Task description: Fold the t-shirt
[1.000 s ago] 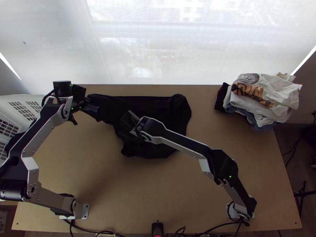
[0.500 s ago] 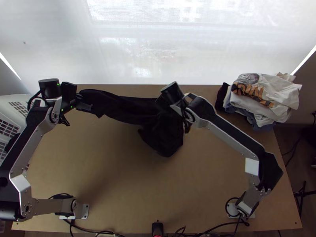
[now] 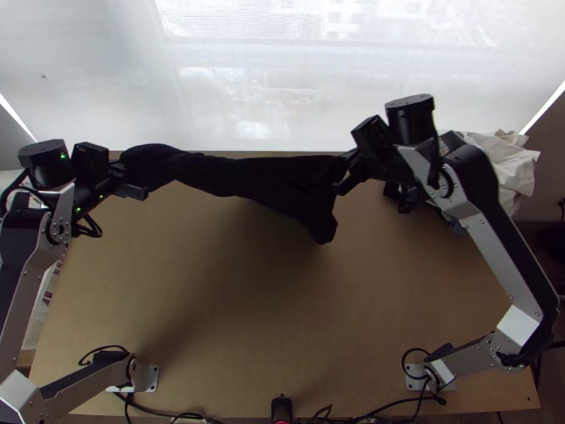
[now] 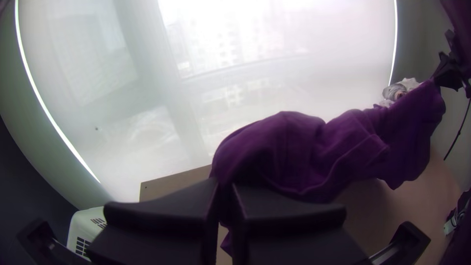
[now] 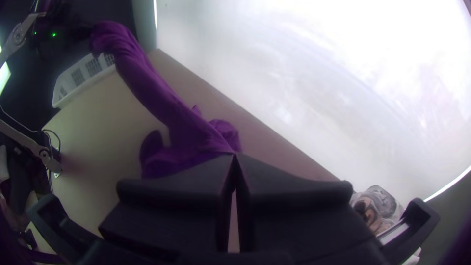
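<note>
You have the t-shirt (image 3: 233, 174) bunched lengthwise along the table's (image 3: 247, 318) far edge, strung between both grippers: left gripper (image 3: 132, 181) clenched on one end near the far left corner, right gripper (image 3: 344, 174) clenched on the other, loose cloth hanging beside it.

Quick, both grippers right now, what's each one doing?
Left gripper: closed, holding one end of the dark t-shirt.
Right gripper: closed, holding the shirt's other end.

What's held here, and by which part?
The dark t-shirt: one end in the left claw, opposite end in the right claw. Sleeve or hem, can't tell.
</note>
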